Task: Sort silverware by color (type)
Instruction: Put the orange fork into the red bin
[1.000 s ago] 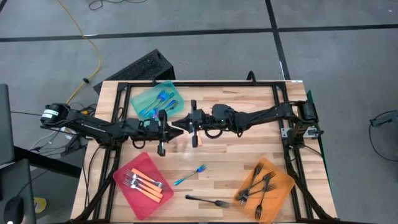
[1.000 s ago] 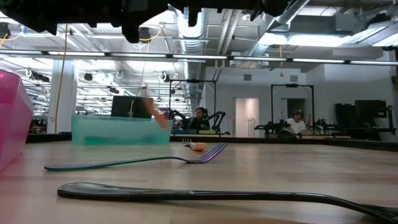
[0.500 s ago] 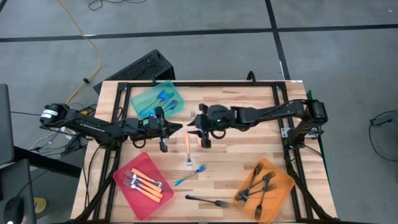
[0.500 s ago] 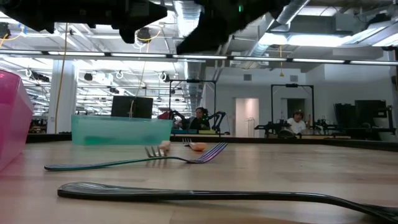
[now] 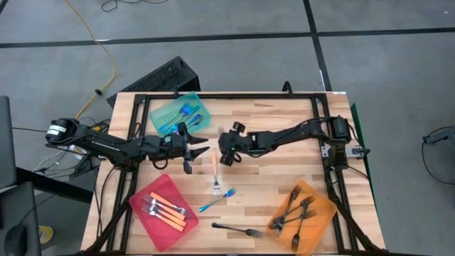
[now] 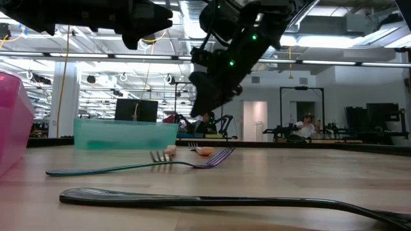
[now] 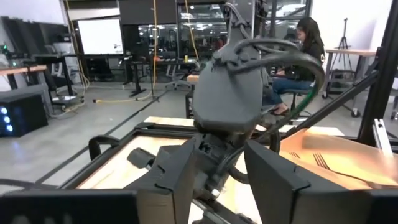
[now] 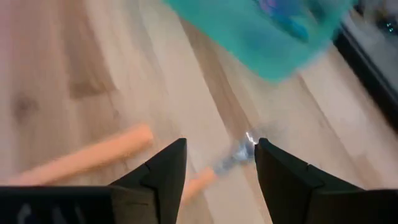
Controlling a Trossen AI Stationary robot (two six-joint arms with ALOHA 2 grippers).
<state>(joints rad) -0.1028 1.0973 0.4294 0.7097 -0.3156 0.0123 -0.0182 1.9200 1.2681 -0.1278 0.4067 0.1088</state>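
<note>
Three trays sit on the wooden table [image 5: 270,178]: a teal tray [image 5: 179,114] at the far side with blue-handled forks [image 5: 186,114] in it, a red tray [image 5: 165,206] at the near left holding orange-handled forks [image 5: 167,211], and an orange tray [image 5: 309,210] at the near right with black forks [image 5: 295,211] piled in it. No writing or brand can be read anywhere. Loose on the bare wood between the trays lie an orange-handled fork [image 5: 215,173], a blue fork [image 5: 217,200] just beside its tines, and a black fork [image 5: 238,229] nearer the front edge. The left gripper [image 5: 195,150] and right gripper [image 5: 226,155] hang above the table's middle, close together, each with fingers spread and holding nothing. A person [image 7: 306,46] sits in the room behind.
</note>
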